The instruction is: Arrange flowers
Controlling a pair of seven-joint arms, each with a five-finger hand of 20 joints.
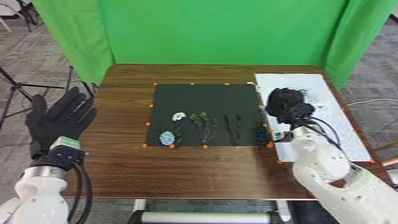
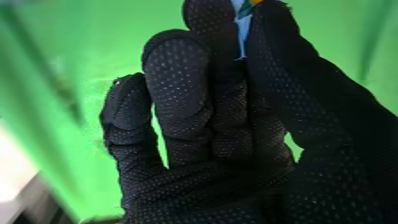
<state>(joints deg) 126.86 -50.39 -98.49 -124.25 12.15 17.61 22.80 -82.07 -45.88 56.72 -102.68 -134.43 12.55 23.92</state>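
Over the white board (image 1: 345,131), my right hand (image 1: 286,102) is extended from the right arm. In the right wrist view, the thumb and a finger of my right hand (image 2: 258,150) pinch a thin light blue piece (image 2: 242,36), with green and orange at its tip. On the black mat (image 1: 209,95) lie a white flower (image 1: 179,116), a pale blue flower head (image 1: 167,138), green sprigs (image 1: 204,124) and dark stems (image 1: 237,131). A dark bluish piece (image 1: 262,135) lies by the mat's right edge. My left hand (image 1: 60,120) is open, left of the table.
Small orange markers (image 1: 205,146) line the mat's edges and the board. The brown wooden table (image 1: 178,177) extends around both, and a green curtain (image 1: 222,35) hangs behind it. Black stand legs (image 1: 12,92) are at the far left.
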